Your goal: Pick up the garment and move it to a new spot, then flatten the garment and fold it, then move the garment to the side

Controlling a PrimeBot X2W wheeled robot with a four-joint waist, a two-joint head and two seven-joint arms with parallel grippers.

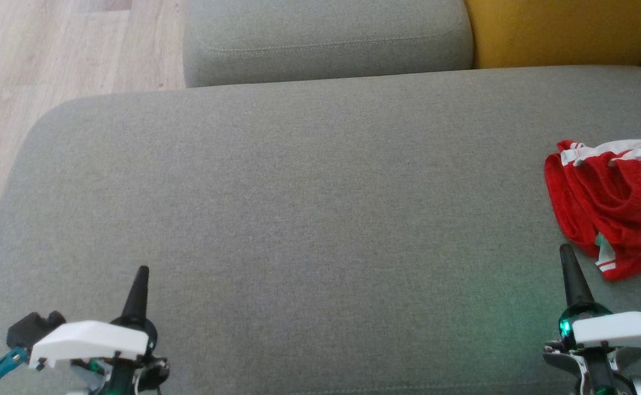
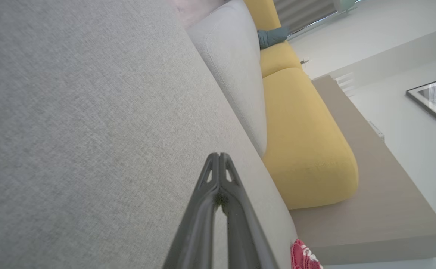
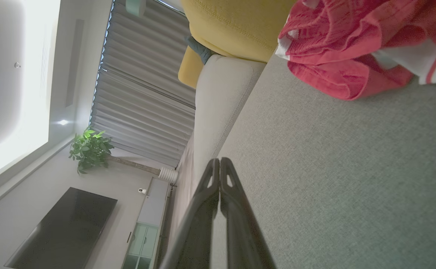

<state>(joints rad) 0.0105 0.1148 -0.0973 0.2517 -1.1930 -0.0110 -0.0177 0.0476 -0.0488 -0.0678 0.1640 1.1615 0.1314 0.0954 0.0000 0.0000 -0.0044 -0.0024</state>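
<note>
Each wrist is wearing a white angular cover, left cover point(image 1: 87, 340) and right cover point(image 1: 622, 329) alike, and carrying long dark tapering jaws. The left side is showing a black block point(image 1: 32, 326) and a teal connector point(image 1: 2, 365); the right is glowing green at a ring light point(image 1: 564, 327). Close up, the jaws are showing triangular cut-outs point(image 2: 228, 176) near the tips.
</note>
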